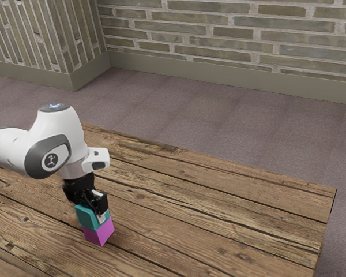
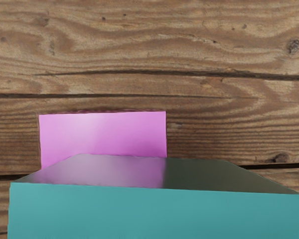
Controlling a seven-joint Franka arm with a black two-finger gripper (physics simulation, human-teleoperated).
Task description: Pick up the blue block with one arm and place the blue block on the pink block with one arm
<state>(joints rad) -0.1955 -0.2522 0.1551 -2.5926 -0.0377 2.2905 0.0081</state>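
Placing blue block (image 1: 85,218) on pink block (image 1: 99,235) | gripper (image 1: 92,205) jaws pinching blue block | block touching or just above pink, offset toward 10 o'clock in exterior view | centre toward 4 o'clock, lower squarely, then release

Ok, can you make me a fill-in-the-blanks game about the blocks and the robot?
The fingers are shut on the ____ block. Right under it is the pink block, standing on a ____ table. The wall behind is made of ____.
Missing words: blue (the blue block), wooden, bricks.
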